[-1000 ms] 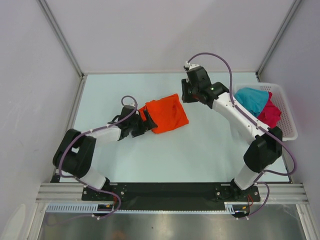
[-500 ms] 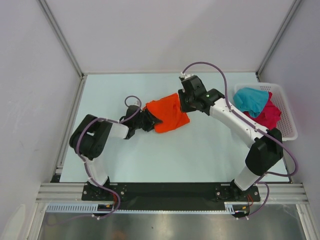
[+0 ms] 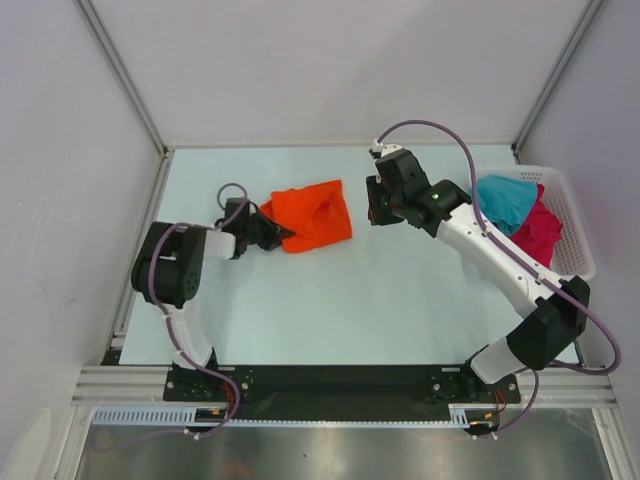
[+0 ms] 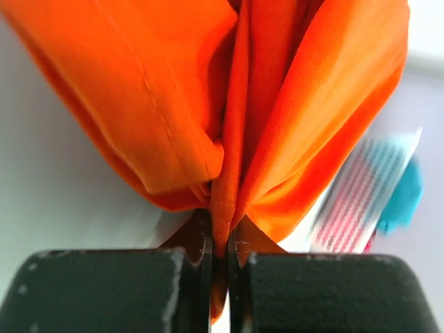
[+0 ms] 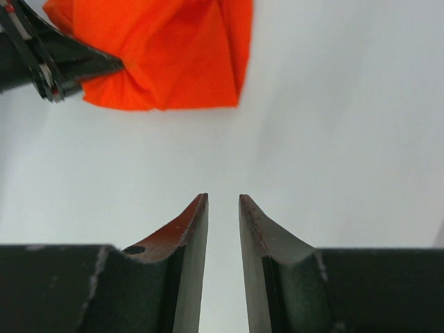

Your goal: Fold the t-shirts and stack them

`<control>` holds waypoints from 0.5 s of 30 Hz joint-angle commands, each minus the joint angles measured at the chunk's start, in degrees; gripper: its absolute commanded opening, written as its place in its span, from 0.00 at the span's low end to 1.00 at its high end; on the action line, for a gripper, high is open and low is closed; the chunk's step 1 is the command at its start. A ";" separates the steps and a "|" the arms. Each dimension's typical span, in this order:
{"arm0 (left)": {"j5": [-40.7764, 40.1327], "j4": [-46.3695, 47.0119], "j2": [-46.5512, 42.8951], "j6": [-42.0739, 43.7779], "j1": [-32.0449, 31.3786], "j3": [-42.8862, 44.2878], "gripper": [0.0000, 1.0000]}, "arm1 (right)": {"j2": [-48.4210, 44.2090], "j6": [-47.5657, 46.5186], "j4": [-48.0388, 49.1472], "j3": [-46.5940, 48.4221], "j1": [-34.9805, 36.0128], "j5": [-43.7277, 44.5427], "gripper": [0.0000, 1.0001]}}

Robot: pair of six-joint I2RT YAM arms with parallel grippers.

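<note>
The bright orange t-shirt (image 3: pixel 312 213) lies bunched on the table, left of centre. My left gripper (image 3: pixel 275 232) is shut on its near-left edge; in the left wrist view a fold of orange cloth (image 4: pixel 277 104) is pinched between the jaws of that gripper (image 4: pixel 220 239). My right gripper (image 3: pixel 373 211) hovers just right of the shirt, apart from it. It is open by a narrow gap (image 5: pixel 223 198) with nothing between its fingers, and the orange t-shirt (image 5: pixel 173 48) lies ahead of it. The teal t-shirt (image 3: pixel 503 198) and the pink t-shirt (image 3: pixel 540 228) lie in the basket.
The white slotted basket (image 3: pixel 578 228) stands at the table's right edge, behind the right arm. Metal frame posts and white walls close in the back and both sides. The black left fingers (image 5: pixel 55 66) show at the upper left of the right wrist view.
My left gripper has shut on the orange t-shirt's edge and drawn it to the left. My right gripper has shifted only a little, still apart from the shirt.
</note>
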 commanded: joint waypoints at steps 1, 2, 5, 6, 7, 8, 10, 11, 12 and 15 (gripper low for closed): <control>-4.74 -10.47 -5.93 4.72 10.72 1.37 0.00 | -3.06 1.13 -0.83 1.90 1.67 0.52 0.30; -4.74 -11.26 -6.81 5.42 14.91 1.11 0.00 | -3.24 1.22 -0.84 1.64 2.11 0.43 0.30; -4.04 -14.07 -10.32 6.83 22.74 -1.00 0.00 | -3.59 1.66 -0.66 0.58 3.08 0.43 0.30; -3.78 -14.43 -11.46 7.01 24.69 -1.61 0.00 | -3.68 1.66 -0.49 0.32 3.25 0.34 0.30; -3.69 -14.78 -13.30 7.36 26.45 -2.92 0.00 | -3.77 1.74 -0.22 -0.29 3.52 0.26 0.30; -3.43 -15.57 -14.45 8.23 29.60 -3.55 0.00 | -3.85 2.01 -0.05 -0.47 3.61 -0.18 0.30; -3.68 -16.80 -17.34 9.20 32.34 -4.86 0.00 | -3.77 2.01 0.48 -0.74 3.70 -0.62 0.30; -3.69 -17.67 -18.32 9.73 34.62 -5.39 0.00 | -3.68 2.01 0.48 -0.65 3.96 -0.80 0.30; -4.12 -17.94 -19.46 9.74 35.86 -6.01 0.00 | -3.68 2.01 0.48 -0.56 3.96 -0.80 0.30; -7.62 -18.12 -25.52 9.30 39.82 -10.83 0.00 | -3.33 2.09 0.48 -0.39 4.31 -0.89 0.30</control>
